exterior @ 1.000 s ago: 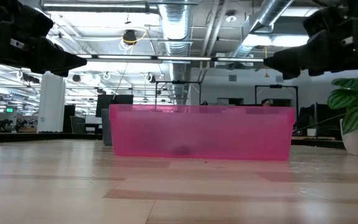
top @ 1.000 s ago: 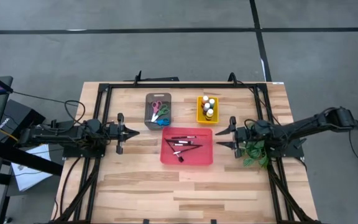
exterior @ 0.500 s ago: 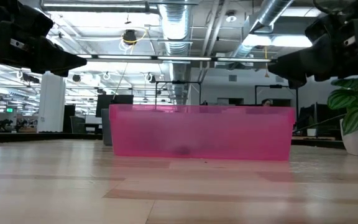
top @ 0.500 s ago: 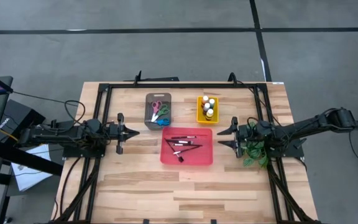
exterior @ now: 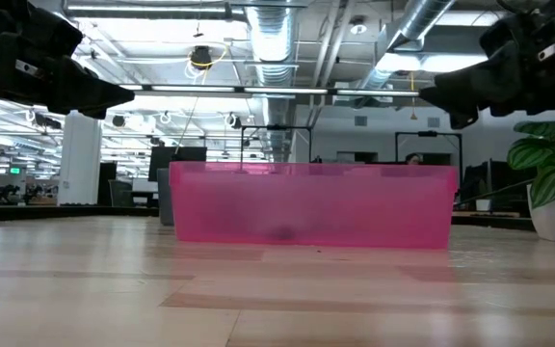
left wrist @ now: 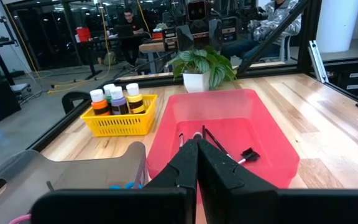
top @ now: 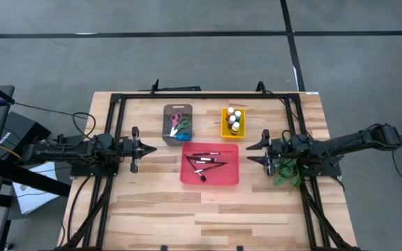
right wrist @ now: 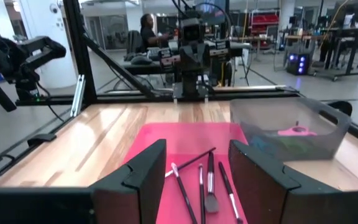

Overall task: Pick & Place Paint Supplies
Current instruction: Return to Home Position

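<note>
Sorted, I think: both my pincers are empty and hanging either side of the trays

My left pincer (top: 150,147) is closed tight on nothing, just beside the grey bin (top: 167,130) with the scissors (top: 179,124) in it. My right pincer (top: 250,153) is about half open, also holding nothing, near the red tray (top: 185,174) where the brushes (top: 204,162) lie. The paint bottles (top: 234,120) stand in the yellow basket (top: 225,131). Nothing loose shows on the table (top: 152,209), so only parking looks left. My worry is the right arm. It sits right over the plant (top: 285,173), and a low or sloppy swing could snag leaves. Those spread fingers could also clip the tray wall or the basket.
</note>
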`<action>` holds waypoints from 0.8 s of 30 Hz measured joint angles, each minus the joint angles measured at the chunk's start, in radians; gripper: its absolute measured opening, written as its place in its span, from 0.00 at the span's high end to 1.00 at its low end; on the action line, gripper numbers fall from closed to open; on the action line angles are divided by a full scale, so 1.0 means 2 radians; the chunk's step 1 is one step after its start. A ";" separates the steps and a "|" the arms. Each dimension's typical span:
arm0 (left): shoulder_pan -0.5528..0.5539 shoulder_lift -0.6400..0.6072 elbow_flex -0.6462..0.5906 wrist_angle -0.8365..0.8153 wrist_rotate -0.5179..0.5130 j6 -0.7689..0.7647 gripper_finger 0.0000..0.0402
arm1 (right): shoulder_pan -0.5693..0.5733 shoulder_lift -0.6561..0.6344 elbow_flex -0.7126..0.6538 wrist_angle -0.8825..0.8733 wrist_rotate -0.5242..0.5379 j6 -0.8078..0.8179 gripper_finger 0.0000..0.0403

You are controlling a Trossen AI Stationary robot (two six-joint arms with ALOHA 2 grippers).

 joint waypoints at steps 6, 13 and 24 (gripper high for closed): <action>0.000 0.000 0.000 0.000 0.000 0.000 1.00 | 0.000 -0.075 0.000 -0.097 0.000 0.000 0.58; 0.000 0.000 0.000 0.000 -0.001 0.000 1.00 | 0.000 -0.178 0.000 -0.212 0.000 0.000 0.58; 0.000 0.000 0.000 0.000 -0.002 0.000 1.00 | 0.000 -0.318 0.000 -0.348 -0.002 -0.002 0.58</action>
